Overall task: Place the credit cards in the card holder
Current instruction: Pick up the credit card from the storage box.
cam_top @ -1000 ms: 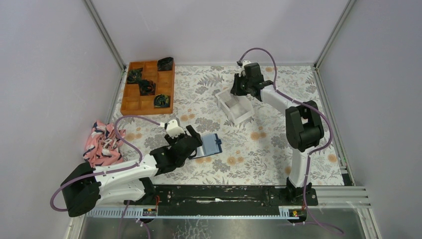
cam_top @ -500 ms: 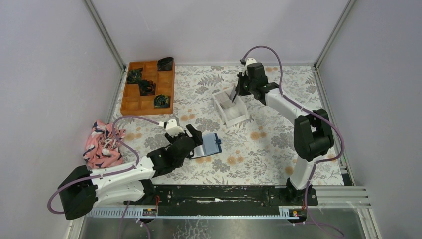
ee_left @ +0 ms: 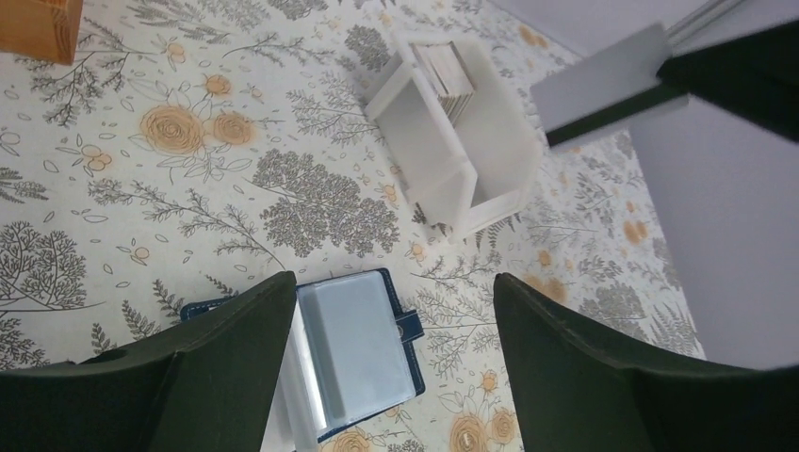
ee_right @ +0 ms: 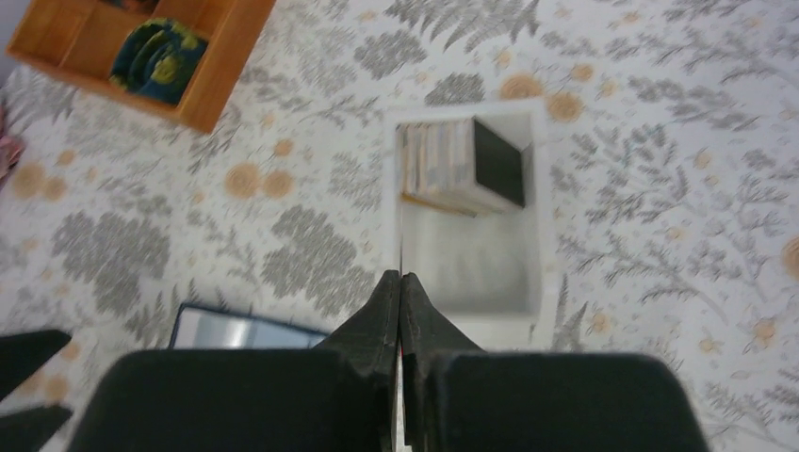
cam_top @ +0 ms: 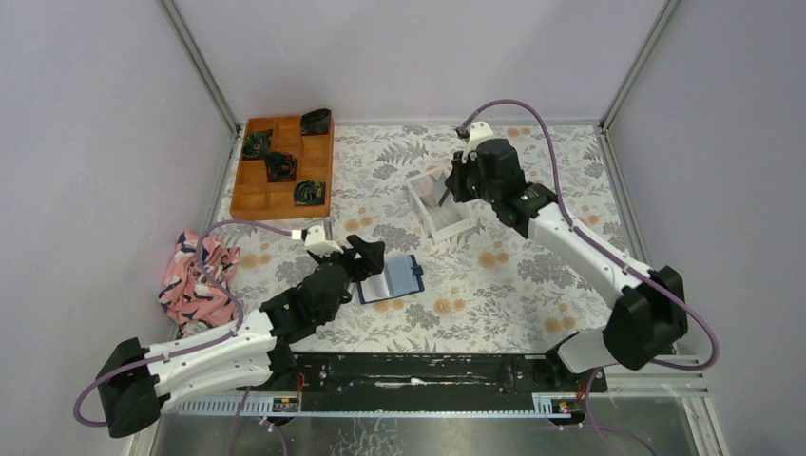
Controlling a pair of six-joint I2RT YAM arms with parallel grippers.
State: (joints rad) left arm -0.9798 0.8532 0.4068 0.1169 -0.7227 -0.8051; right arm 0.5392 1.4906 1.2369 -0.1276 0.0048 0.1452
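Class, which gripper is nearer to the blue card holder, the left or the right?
Left. The left gripper hovers open over the card holder's left side. The right gripper is well away, above the white box, shut on a credit card.

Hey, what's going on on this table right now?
Two robot arms are loading cards into a wallet. The right hand is shut on a thin plastic card, seen edge-on, above the white open-topped plastic box, where a stack of cards stands. The left hand hangs open over the dark navy folding wallet, which lies open on the floral tablecloth.
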